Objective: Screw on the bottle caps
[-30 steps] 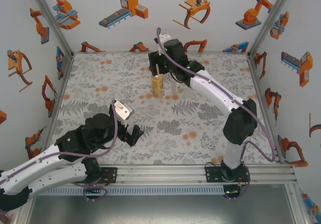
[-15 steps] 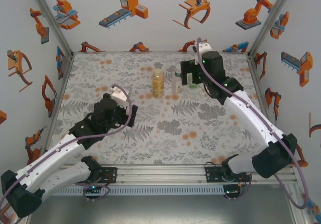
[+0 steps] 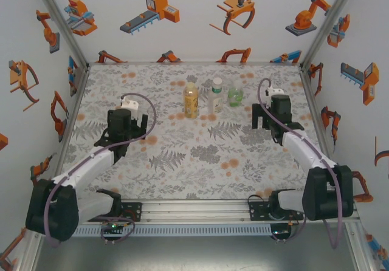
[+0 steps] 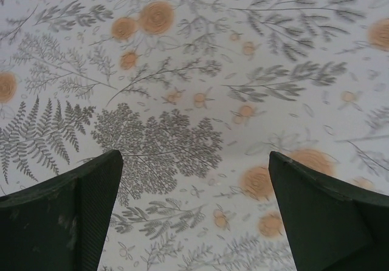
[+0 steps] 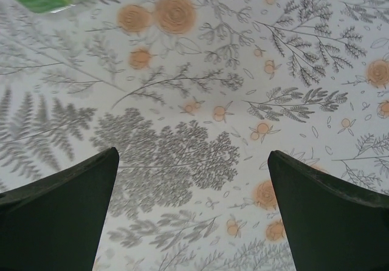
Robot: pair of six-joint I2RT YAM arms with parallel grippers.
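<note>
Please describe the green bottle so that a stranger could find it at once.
On the far half of the flowered table, three bottles stand in a row. The green bottle is at the right end, next to the clear bottle. It is the shortest and squattest, and the only green one.

table (image 3: 182, 161): floral print | on it: three bottles (image 3: 215, 98) (upright, far row)

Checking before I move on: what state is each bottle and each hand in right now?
Orange-yellow bottle: upright, cap appears on.
Clear bottle: upright, white cap appears on.
Green bottle: upright, cap too small to tell.
Left hand: open, empty.
Right hand: open, empty.
</note>
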